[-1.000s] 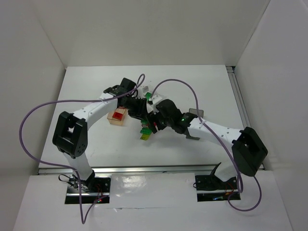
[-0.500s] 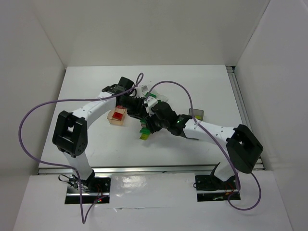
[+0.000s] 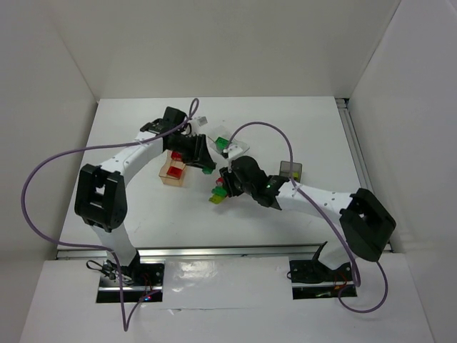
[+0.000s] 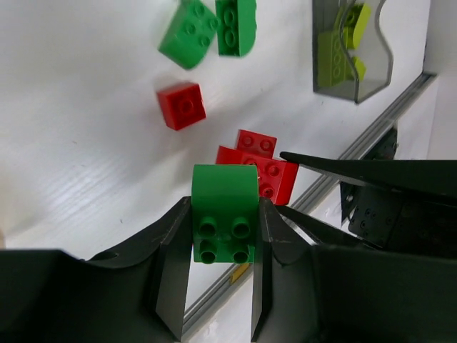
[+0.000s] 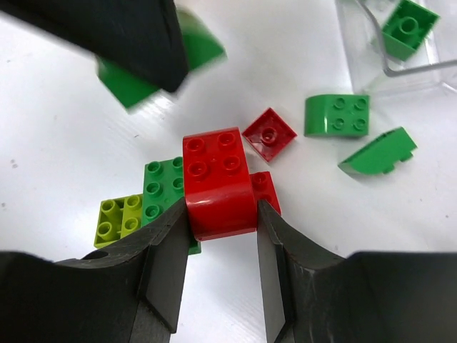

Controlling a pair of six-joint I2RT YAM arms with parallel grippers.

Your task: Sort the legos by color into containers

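Right fingers (image 5: 166, 264) just closed on red lego (image 5: 218, 179); left fingers (image 4: 171, 271) grip green lego (image 4: 224, 207). We judge both picks done; nxt: red to tan container (image 3: 164, 176).

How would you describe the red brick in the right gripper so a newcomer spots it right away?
On the white table, look at the loose bricks beside the clear tub. The red brick sits clamped between the two black fingers of the right gripper. It is the tall one with four studs and a curved side, unlike the small single-stud red brick next to it.
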